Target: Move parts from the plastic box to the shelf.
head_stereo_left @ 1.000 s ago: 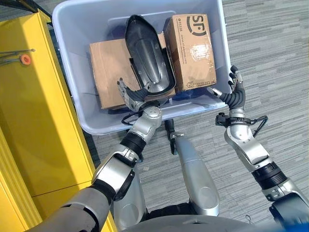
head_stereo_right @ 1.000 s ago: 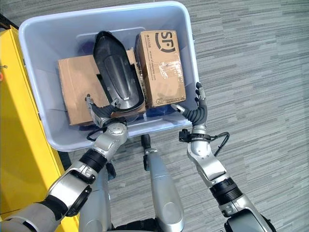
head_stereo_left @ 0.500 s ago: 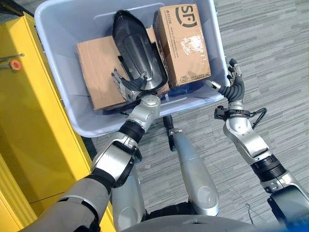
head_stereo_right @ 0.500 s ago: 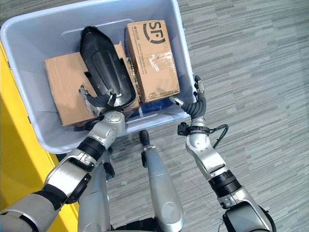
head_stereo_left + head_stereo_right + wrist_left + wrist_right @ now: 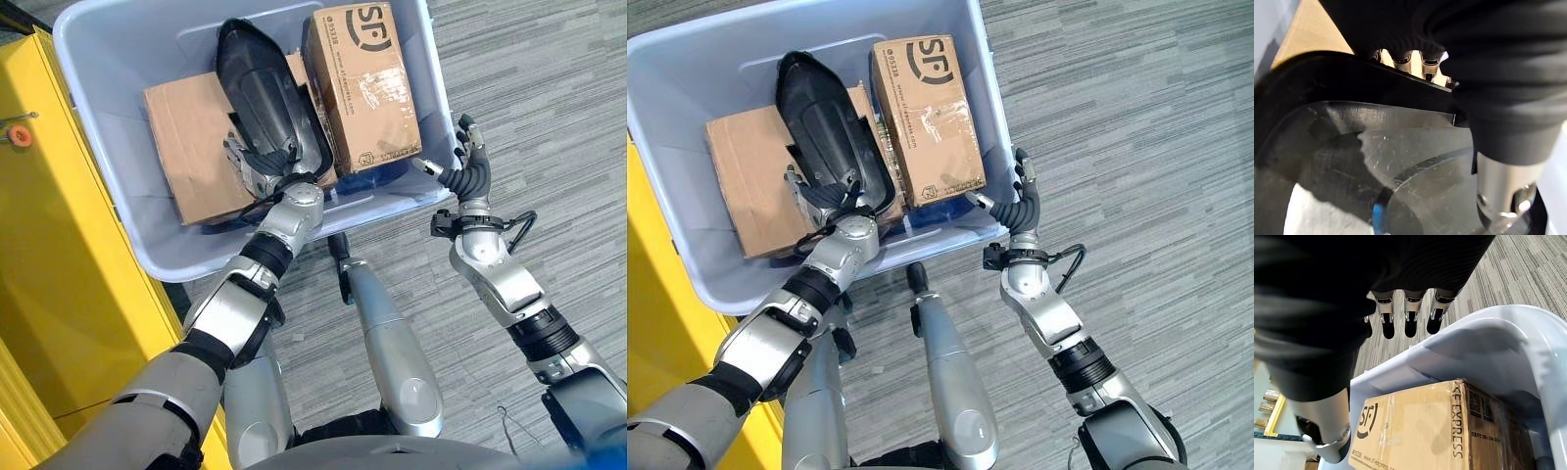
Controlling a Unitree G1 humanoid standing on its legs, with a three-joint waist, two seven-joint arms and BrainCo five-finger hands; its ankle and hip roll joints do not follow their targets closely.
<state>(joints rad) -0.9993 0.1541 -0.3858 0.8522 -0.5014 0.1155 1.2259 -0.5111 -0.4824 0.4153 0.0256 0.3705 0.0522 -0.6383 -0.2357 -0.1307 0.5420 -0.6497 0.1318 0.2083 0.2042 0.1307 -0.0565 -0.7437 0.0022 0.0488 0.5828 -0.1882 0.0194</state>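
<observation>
A pale blue plastic box [image 5: 98, 166] on the floor holds a long black moulded part [image 5: 260, 93] lying across a flat cardboard box [image 5: 181, 147], with a taller cardboard box [image 5: 362, 83] on its right. My left hand [image 5: 257, 166] is at the black part's near end. In the left wrist view the part's rim [image 5: 1352, 73] runs between the open fingers [image 5: 1403, 59] and the thumb [image 5: 1503, 186]. My right hand [image 5: 468, 171] is open and upright, just outside the box's near right corner. The right wrist view shows its fingers [image 5: 1409, 313] straight above the box rim [image 5: 1474, 338].
A yellow shelf unit [image 5: 59, 255] stands right against the box's left side, with a small orange piece [image 5: 20, 135] on it. Grey striped carpet [image 5: 549, 108] lies to the right of the box.
The camera has shifted, so the box sits higher and further left in the picture. My right hand stays by the box's corner. My left hand stays at the black part's near end.
</observation>
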